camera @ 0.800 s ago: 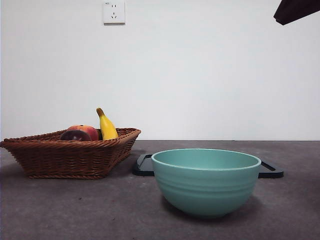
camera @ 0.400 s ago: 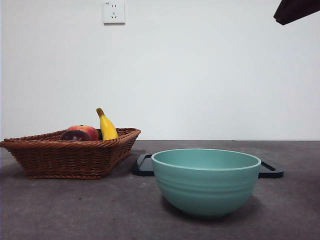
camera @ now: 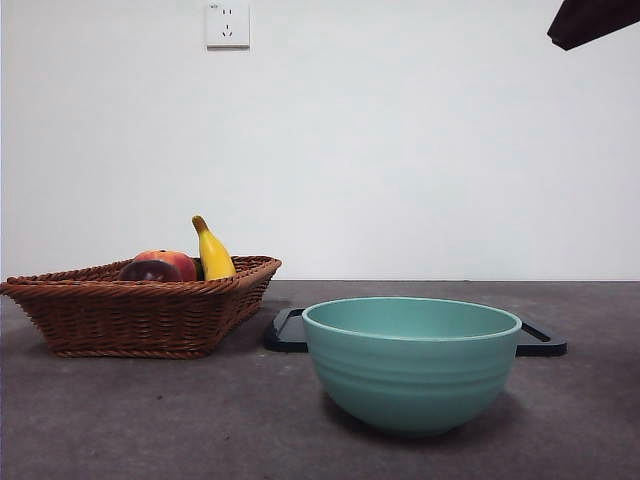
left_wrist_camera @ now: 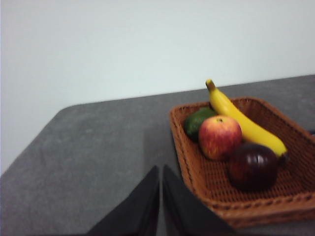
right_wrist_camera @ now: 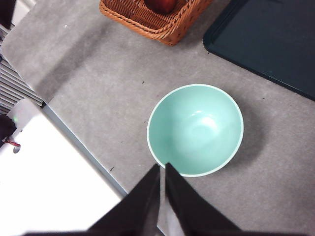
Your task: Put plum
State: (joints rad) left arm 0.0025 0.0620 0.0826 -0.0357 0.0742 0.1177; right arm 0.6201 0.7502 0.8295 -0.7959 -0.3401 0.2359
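Observation:
The plum (left_wrist_camera: pixel 252 166) is dark maroon and glossy, lying in the brown wicker basket (left_wrist_camera: pixel 295 199) beside a red-orange round fruit (left_wrist_camera: pixel 219 137), a yellow banana (left_wrist_camera: pixel 243 123) and a green fruit (left_wrist_camera: pixel 197 121). From the front only the plum's top (camera: pixel 150 271) shows above the basket rim (camera: pixel 140 310). My left gripper (left_wrist_camera: pixel 161 172) is shut, hovering over the table short of the basket's near side. High above the teal bowl (right_wrist_camera: pixel 195 129) hangs my right gripper (right_wrist_camera: pixel 162 169), also shut; a dark tip of an arm (camera: pixel 592 20) shows at the front view's top right corner.
The teal bowl (camera: pixel 412 361) stands near the front of the grey table. A dark flat tray (camera: pixel 290 330) lies behind it, right of the basket, seen also as the tray (right_wrist_camera: pixel 275 44) from above. The table edge (right_wrist_camera: pixel 78 147) and white floor lie near the bowl.

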